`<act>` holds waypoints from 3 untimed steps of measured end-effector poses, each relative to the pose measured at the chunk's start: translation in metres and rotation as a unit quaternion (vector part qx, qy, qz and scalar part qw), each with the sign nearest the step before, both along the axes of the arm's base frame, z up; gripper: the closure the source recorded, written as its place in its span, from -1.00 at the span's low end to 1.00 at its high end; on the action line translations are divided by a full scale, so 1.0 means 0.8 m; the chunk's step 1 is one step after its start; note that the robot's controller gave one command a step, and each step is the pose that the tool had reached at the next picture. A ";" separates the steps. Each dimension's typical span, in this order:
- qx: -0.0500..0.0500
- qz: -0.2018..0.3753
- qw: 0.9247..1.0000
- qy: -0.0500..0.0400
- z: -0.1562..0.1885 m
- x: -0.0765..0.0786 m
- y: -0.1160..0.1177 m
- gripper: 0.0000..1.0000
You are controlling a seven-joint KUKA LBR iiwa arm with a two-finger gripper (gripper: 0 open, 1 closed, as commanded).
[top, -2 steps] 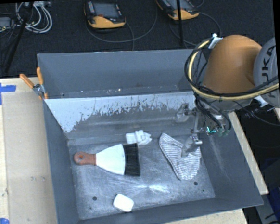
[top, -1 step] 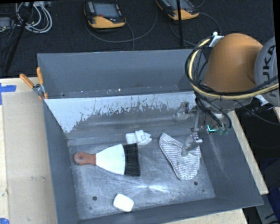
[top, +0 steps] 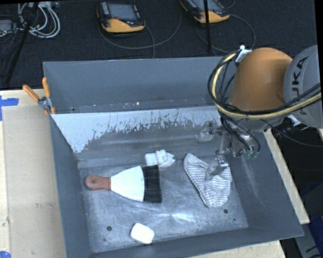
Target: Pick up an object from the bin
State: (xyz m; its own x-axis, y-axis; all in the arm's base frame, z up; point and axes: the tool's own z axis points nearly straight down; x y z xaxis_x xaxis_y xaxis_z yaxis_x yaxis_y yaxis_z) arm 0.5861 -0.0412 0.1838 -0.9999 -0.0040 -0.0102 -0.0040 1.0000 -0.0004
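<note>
A dark floor lies behind the bin, with loose cables and two orange-and-black handheld devices at its far side. Before it stands the grey metal bin with sloping walls and a scuffed, flat bottom.

My arm comes in from the right, its rounded orange wrist cover ringed by black and yellow cables, and hangs above the bin's right rear corner. My gripper is down in the right half of the bin, at the upper right edge of a grey-and-white striped cloth that lies crumpled on the bottom. The gripper's tip meets the cloth there, but whether my gripper is open, closed or already pinching the fabric I cannot tell. The cloth runs from a narrow end at the upper left to a broader end towards the front right of the bin.

To the left of the cloth, near the middle of the bottom, lies a small crumpled white object. Just below it and further left lies a flat hand brush with a white body, black bristles and a reddish-brown handle, the bristles turned towards the cloth and the handle towards the left wall. Near the front wall, well apart from my gripper, lies a small white rounded block.
</note>
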 end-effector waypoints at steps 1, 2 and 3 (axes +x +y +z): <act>0.000 0.036 0.999 0.003 -0.079 0.002 -0.009 -1.00; 0.001 0.026 1.000 0.008 -0.133 0.003 -0.048 1.00; 0.001 0.026 1.000 0.008 -0.133 0.003 -0.048 1.00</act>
